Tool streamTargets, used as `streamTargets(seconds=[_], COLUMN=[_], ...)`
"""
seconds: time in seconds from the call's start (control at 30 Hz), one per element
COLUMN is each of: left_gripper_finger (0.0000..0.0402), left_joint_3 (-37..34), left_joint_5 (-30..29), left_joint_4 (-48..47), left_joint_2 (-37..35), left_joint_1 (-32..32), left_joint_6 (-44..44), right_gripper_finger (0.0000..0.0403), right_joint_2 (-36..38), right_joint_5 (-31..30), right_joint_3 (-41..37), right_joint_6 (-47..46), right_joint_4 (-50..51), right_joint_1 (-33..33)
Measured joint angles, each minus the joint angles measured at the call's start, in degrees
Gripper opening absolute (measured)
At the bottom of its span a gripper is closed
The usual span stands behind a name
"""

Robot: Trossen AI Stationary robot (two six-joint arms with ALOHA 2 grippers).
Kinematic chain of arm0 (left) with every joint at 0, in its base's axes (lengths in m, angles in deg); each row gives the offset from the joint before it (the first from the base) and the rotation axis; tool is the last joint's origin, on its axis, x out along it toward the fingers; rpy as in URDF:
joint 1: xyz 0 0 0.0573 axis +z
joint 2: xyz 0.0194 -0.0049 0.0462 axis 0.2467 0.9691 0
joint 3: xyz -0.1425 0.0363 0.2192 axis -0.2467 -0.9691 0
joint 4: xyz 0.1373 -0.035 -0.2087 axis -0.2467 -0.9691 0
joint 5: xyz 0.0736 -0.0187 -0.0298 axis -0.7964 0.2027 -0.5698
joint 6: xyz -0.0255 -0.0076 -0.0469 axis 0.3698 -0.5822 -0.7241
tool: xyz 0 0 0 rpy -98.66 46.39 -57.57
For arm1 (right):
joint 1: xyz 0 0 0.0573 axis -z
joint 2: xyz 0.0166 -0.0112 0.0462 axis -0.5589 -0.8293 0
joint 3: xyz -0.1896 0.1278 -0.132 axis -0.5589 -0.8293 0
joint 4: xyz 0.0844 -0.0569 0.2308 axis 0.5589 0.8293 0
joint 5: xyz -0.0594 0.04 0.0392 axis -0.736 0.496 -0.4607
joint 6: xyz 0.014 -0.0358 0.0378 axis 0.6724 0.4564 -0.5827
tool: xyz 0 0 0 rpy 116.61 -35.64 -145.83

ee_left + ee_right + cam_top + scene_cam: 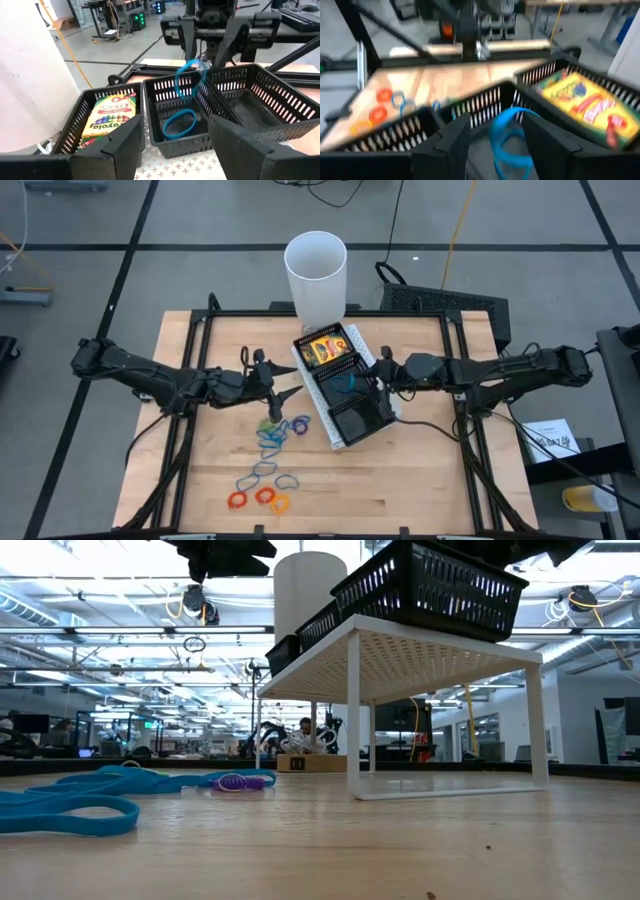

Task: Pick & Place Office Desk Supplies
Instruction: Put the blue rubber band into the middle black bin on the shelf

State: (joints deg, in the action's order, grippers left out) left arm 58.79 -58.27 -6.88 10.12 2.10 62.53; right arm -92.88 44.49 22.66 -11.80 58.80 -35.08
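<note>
Right wrist view blurred — right gripper (492, 137) spread, blue band (507, 142) between fingers; left gripper (175, 145) spread, empty.

The yellow-and-green crayon boxes (325, 348) lie flat in the end compartment of the black tray (372, 423) nearest the white cup (316, 275). A blue rubber band (179, 124) lies flat on the floor of the tray's middle compartment, and a second blue band (187, 79) hangs above it as an upright loop. On the table (420, 480) beside the tray lies a loose cluster of blue, green and purple bands (276, 431), with orange and red ones (258, 499) farther from the tray.
</note>
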Motion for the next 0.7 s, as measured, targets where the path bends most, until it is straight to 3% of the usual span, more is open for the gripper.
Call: streamTargets(seconds=[0.23, 0.47, 0.7], left_gripper_finger=[0.0237, 0.0237, 0.0237], left_joint_3=[0.02, 0.07, 0.09], left_joint_5=[-0.02, 3.12, 12.84], left_joint_4=[0.11, -3.3, -18.9], left_joint_2=[0.0, 0.0, 1.31], left_joint_1=[0.0, 0.0, -0.33], left_joint_6=[-0.19, -3.43, -15.3], right_gripper_finger=[0.019, 0.0182, 0.0182], right_joint_2=[0.51, 1.03, 3.46], right_joint_5=[-4.55, 2.26, 7.73], right_joint_3=[0.0, 0.0, 0.0], right_joint_6=[-1.8, -1.42, 1.81], right_joint_4=[0.53, -2.0, -2.11], right_joint_1=[0.35, -0.42, -2.65])
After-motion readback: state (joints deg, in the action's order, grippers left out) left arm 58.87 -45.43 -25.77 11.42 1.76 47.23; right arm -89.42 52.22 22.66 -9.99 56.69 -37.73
